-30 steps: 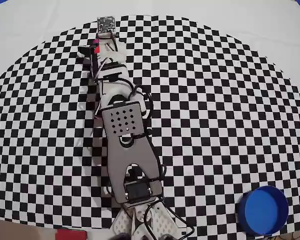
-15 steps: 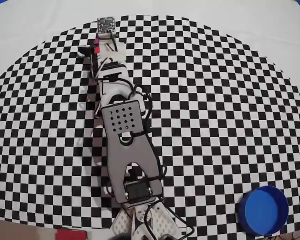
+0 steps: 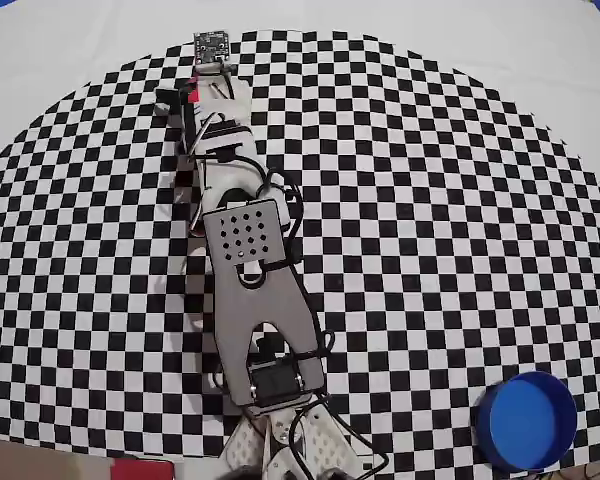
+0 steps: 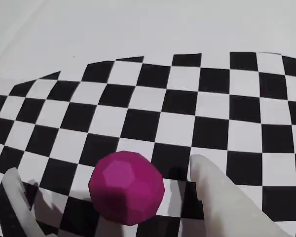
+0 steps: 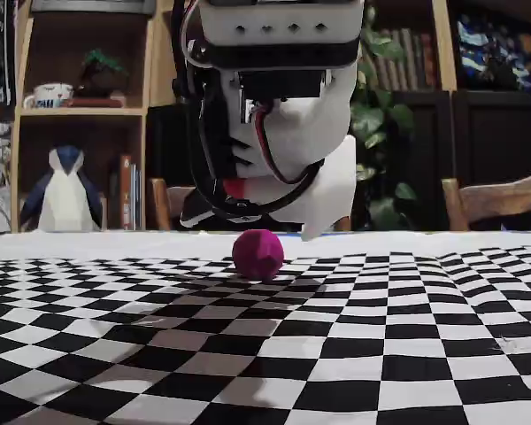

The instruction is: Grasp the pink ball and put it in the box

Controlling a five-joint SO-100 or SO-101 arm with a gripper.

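Note:
The pink ball (image 4: 127, 187) rests on the checkered cloth; the fixed view shows the pink ball (image 5: 257, 255) sitting on the cloth under the gripper head. My gripper (image 4: 103, 168) is open and straddles it. One white finger (image 4: 17, 202) stands to its left and the other finger (image 4: 222, 197) to its right, each with a gap to the ball. From overhead the gripper (image 3: 198, 97) is stretched to the far edge of the checkers and hides the ball. The blue round box (image 3: 527, 422) stands at the bottom right, far from the gripper.
The arm (image 3: 250, 290) lies along the middle left of the checkered cloth (image 3: 430, 220), its base at the bottom edge. Plain white cloth (image 4: 138, 24) begins just beyond the ball. Shelves and chairs stand behind the table in the fixed view.
In the overhead view the gripper has crept slightly farther up toward the cloth's far edge. The box has not moved.

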